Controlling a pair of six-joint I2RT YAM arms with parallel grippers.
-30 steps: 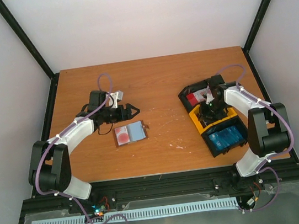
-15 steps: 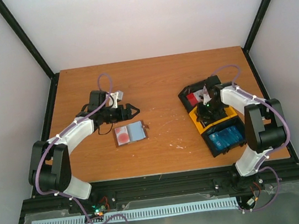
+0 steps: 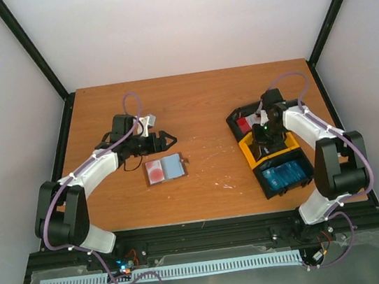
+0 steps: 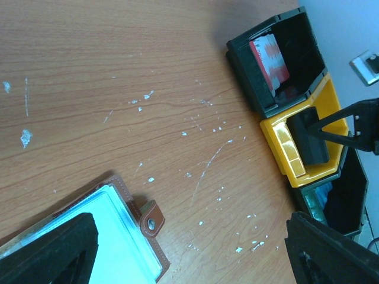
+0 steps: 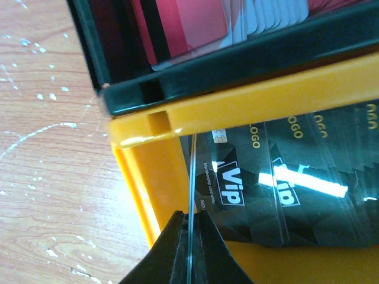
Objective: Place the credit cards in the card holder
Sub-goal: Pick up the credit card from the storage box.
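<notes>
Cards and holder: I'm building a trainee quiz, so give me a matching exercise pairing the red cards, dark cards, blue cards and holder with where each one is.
Things:
1. red cards
2. dark cards
3. blue cards
4. holder

Places:
A. in the yellow tray
B. open on the table
C. in the near black tray
D. in the far black tray

Pairs: 1-D, 2-A, 3-C, 4-B

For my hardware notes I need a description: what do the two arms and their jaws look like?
The left arm and the right arm both have white curved links with black joints and bases. A thin purple cable loops along each arm. The jaws are black.
</notes>
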